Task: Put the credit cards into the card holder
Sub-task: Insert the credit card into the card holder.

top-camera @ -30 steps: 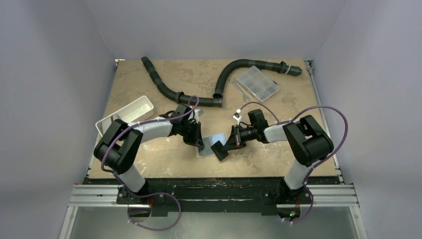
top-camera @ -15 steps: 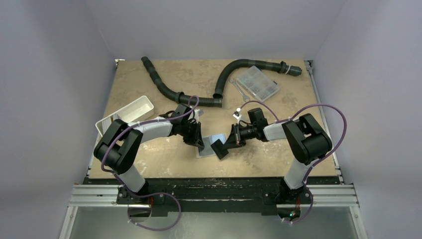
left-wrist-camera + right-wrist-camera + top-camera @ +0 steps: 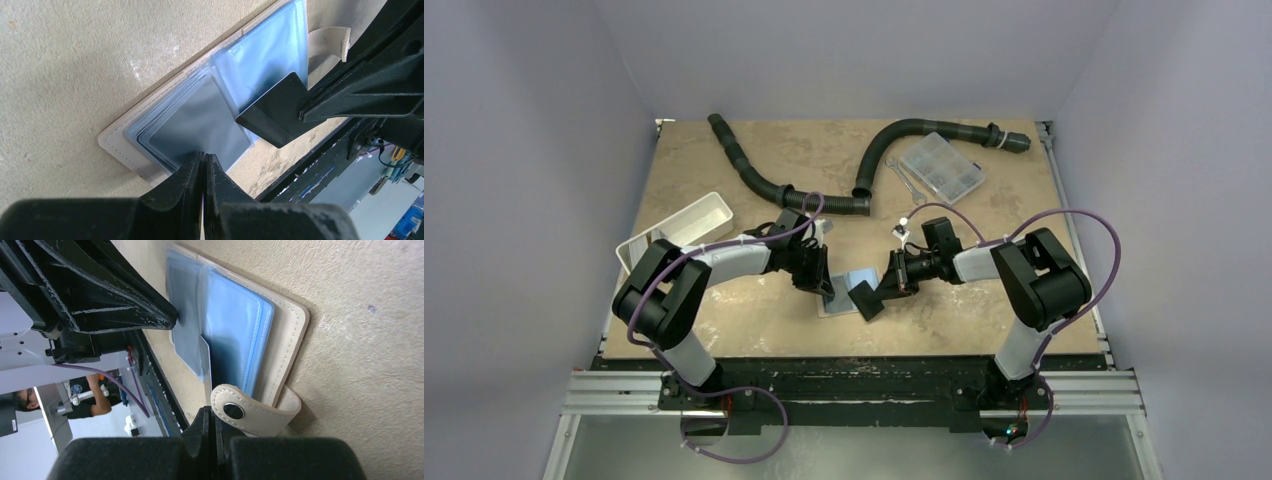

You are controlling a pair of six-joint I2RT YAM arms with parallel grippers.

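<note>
The tan card holder (image 3: 856,277) lies open on the table, pale blue sleeves up. In the left wrist view the card holder (image 3: 125,150) has a grey card (image 3: 200,122) inside a clear sleeve. My left gripper (image 3: 203,157) is shut, tips at the sleeve's near edge; it also shows in the top view (image 3: 827,288). My right gripper (image 3: 210,415) is shut on a dark credit card (image 3: 272,112), held tilted with its corner at the sleeves. That card appears edge-on (image 3: 205,365) beside the snap tab (image 3: 250,412). The right gripper (image 3: 882,290) holds the card (image 3: 864,300) over the holder's right half.
A white oblong tray (image 3: 679,230) stands at the left. Two black corrugated hoses (image 3: 759,180) (image 3: 904,135) lie at the back, with a clear compartment box (image 3: 941,167) and wrenches (image 3: 906,182). The table's front edge (image 3: 854,352) is close in front of the holder.
Almost nothing. The right gripper has edged the dark card very slightly toward the card holder. The left gripper has stayed in place.
</note>
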